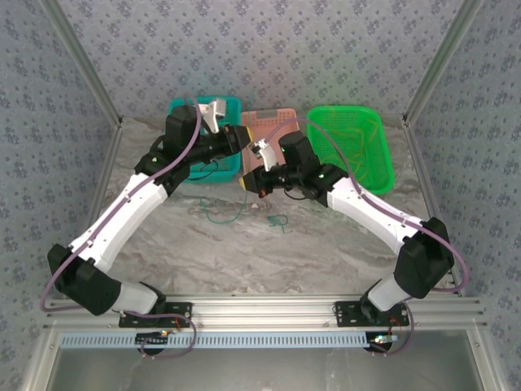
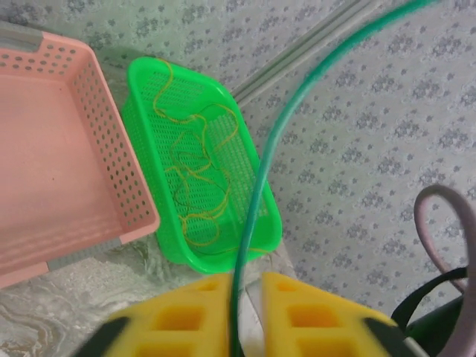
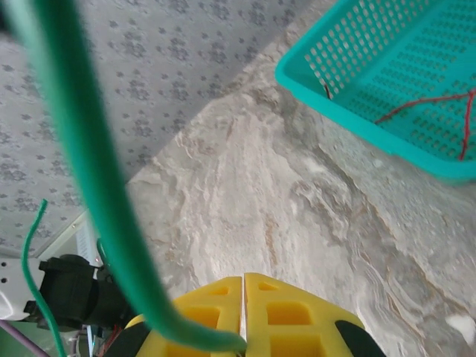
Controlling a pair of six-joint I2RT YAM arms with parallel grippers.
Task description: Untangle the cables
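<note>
A green cable (image 2: 256,193) runs up through the gap between my left gripper's (image 2: 245,279) yellow fingers, lying against the left one; the jaws stand slightly apart, open. My right gripper (image 3: 244,279) is shut on the green cable's (image 3: 82,149) end, which curves away to the upper left. In the top view both grippers meet in front of the pink basket (image 1: 281,120), left gripper (image 1: 242,143) above right gripper (image 1: 251,181). More thin green cable (image 1: 224,215) lies looped on the table with a small knot (image 1: 279,220). A yellow cable (image 2: 193,171) sits in the green basket (image 2: 141,111). A red cable (image 3: 431,104) lies in the teal basket (image 3: 357,123).
The three baskets line the table's far edge: teal basket (image 1: 229,104), pink basket (image 2: 44,186), green basket (image 1: 378,163). Bare marble table (image 1: 269,261) stretches in front of them. Frame posts and patterned walls close in the sides.
</note>
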